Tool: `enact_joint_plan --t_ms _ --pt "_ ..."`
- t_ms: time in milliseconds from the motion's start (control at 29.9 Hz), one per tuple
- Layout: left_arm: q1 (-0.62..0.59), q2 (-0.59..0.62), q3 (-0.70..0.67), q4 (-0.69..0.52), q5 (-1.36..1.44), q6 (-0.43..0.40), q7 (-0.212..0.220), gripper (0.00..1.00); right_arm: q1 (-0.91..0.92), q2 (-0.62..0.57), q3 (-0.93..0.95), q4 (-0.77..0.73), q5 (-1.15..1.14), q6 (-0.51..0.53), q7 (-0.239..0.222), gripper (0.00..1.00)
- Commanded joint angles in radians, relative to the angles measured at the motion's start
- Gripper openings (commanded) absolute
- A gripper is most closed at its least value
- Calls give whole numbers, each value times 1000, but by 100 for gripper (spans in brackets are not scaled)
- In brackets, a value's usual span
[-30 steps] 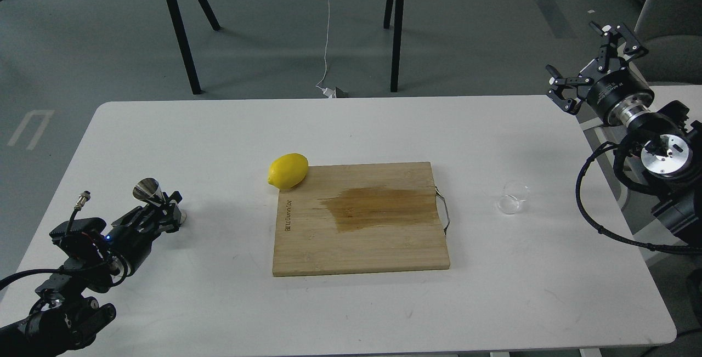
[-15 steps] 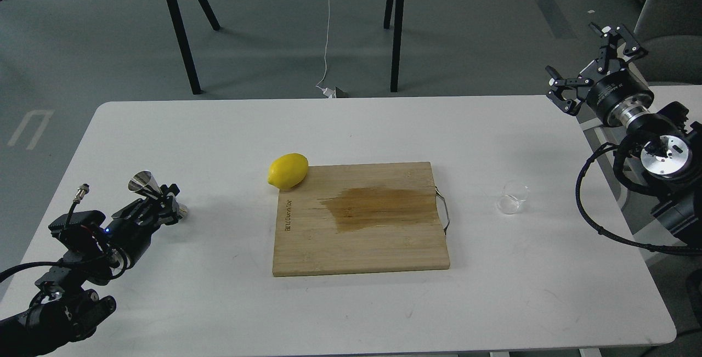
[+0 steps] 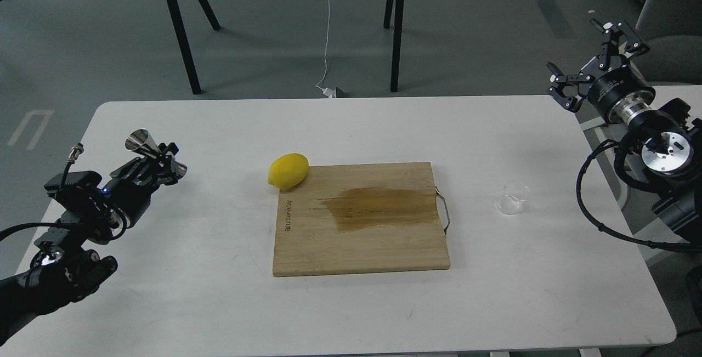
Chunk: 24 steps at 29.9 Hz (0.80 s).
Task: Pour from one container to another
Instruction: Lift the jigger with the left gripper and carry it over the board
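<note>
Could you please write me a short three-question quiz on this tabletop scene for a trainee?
1. True or false: the left end effector holds the steel jigger.
2. Multiple choice: the clear glass tumbler stands (A) on the cutting board, (B) on the white table right of the board, (C) in the right end effector.
3. Fill in: the yellow fruit touching the far left corner of the cutting board is a ____.

Key
1. True; it is shut at the jigger's waist, the jigger tilted.
2. B; the right end effector is open and holds nothing, raised beyond the table.
3. lemon.
</note>
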Motion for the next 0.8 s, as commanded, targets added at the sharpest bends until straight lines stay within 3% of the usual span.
enact_joint_plan --t_ms 0,368,769 --pt "-58 -2 2 -3 5 0 0 18 37 12 -4 -40 -2 0 -5 100" --pt "-264 -53 163 -29 25 0 0 19 60 25 -54 -48 -2 0 -10 100" --pt "-291 -220 164 -96 103 0 0 19 49 43 -64 -80 -2 0 -10 100"
